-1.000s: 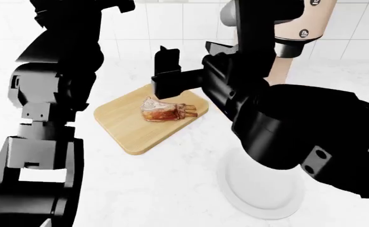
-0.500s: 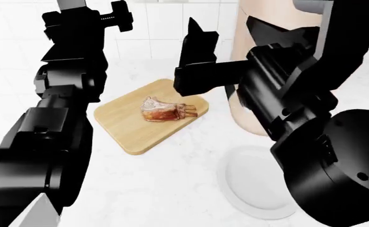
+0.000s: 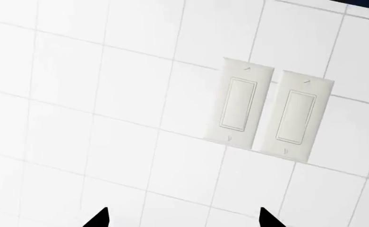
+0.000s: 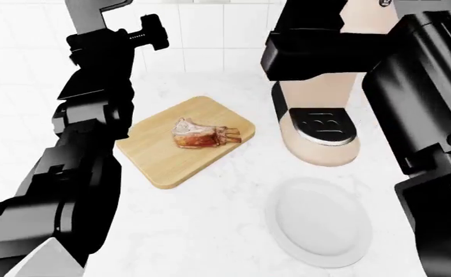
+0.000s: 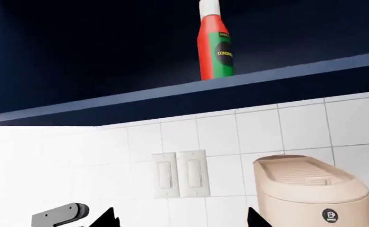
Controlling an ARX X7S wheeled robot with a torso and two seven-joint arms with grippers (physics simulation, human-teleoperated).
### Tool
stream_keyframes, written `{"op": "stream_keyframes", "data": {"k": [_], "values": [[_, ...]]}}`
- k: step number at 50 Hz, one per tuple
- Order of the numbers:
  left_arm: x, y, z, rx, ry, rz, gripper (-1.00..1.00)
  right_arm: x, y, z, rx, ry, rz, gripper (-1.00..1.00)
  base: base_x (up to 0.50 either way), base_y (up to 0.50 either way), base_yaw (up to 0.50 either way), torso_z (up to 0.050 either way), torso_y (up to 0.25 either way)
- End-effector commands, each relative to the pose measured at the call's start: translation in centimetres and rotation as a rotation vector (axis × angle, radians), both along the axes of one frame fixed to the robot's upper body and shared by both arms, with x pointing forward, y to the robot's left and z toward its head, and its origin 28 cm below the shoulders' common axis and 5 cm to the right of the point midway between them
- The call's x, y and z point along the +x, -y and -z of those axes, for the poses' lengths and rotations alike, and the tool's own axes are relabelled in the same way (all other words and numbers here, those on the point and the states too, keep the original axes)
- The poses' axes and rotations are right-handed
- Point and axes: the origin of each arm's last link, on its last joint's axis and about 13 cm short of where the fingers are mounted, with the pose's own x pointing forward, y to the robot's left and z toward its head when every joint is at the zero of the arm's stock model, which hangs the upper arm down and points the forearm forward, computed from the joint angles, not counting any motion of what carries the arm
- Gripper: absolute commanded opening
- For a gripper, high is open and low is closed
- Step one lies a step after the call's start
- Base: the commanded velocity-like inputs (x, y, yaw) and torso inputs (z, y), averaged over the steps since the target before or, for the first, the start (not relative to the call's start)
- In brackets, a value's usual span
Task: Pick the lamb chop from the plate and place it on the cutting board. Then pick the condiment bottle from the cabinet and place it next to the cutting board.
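Right wrist view: condiment bottle (image 5: 214, 41) upright on cabinet shelf (image 5: 171, 97), upper centre. Likely light, slick plastic; grasp mid-body. Right end effector (image 5: 181, 218) released, empty.

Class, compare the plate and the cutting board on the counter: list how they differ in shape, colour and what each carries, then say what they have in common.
The plate is round; the cutting board is rectangular with rounded corners. The plate is plain white; the cutting board is light tan wood. The plate carries nothing; the cutting board holds the lamb chop. Both lie flat on the white counter, apart from each other.
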Motion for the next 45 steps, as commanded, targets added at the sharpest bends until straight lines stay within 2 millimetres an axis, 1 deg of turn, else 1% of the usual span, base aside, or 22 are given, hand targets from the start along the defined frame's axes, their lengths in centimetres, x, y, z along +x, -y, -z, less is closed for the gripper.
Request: {"op": "stream_keyframes", "data": {"k": [1,6,9,13,40,45], "values": [[0.0,-0.1,-0.1,-0.007,0.068,0.004,1.00,-1.2,0.9,-0.6,0.032,0.077,0.055,1.00,0.00,0.00,0.00,0.000,0.000],[0.0,-0.1,-0.1,-0.009,0.077,0.000,1.00,-2.0,1.9,-1.6,0.052,0.125,0.107,1.00,0.00,0.00,0.00,0.000,0.000],[0.0,-0.1,-0.1,-0.008,0.077,0.000,1.00,-3.0,2.4,-2.3,0.061,0.171,0.134,1.00,0.00,0.00,0.00,0.000,0.000],[0.0,-0.2,-0.2,-0.008,0.079,-0.008,1.00,-3.7,2.8,-2.7,0.071,0.211,0.150,1.00,0.21,0.00,0.00,0.000,0.000],[0.1,-0.1,-0.2,-0.009,0.088,0.000,1.00,-3.9,2.7,-2.5,0.066,0.232,0.130,1.00,0.50,0.00,0.00,0.000,0.001],[0.1,-0.1,-0.2,-0.007,0.088,0.002,1.00,-4.2,2.7,-2.5,0.067,0.248,0.130,1.00,0.50,0.00,0.00,0.000,0.000]]}}
